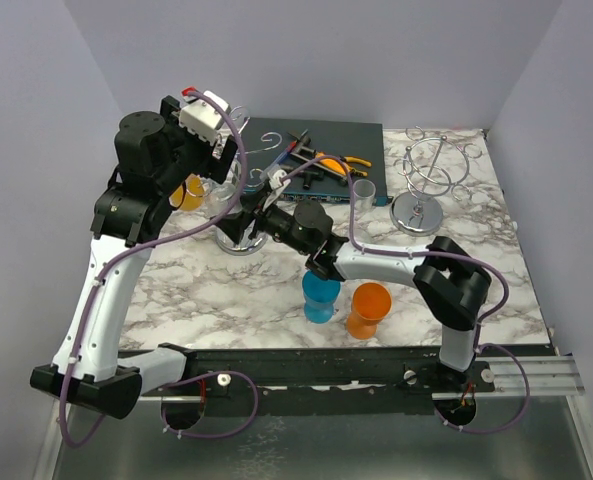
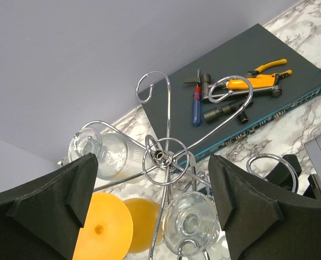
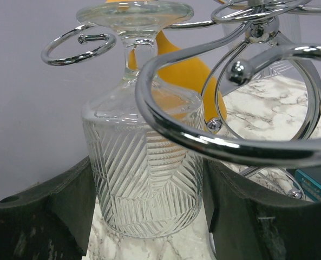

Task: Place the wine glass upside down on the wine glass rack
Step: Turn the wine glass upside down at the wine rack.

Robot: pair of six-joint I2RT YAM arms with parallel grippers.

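Note:
A clear ribbed wine glass [image 3: 146, 179] hangs upside down, foot [image 3: 133, 13] on top, between the fingers of my right gripper [image 3: 149, 211], which is shut on its bowl. A hook ring [image 3: 79, 43] of the chrome wine glass rack [image 3: 230, 143] lies just left of the stem. From above, the glass's foot [image 2: 190, 222] sits at a wire arm of the rack [image 2: 165, 157]. My left gripper [image 2: 155, 206] hovers open over the rack, holding nothing. In the top view the right gripper [image 1: 261, 215] reaches into the rack [image 1: 238, 240] under the left gripper [image 1: 226, 160].
An orange glass [image 2: 103, 227] and another clear glass [image 2: 103, 154] hang on the same rack. A second chrome rack [image 1: 428, 185] stands at the back right. A dark box with tools [image 1: 321, 150] lies behind. A blue cup [image 1: 321, 298] and an orange cup [image 1: 368, 308] stand near the front.

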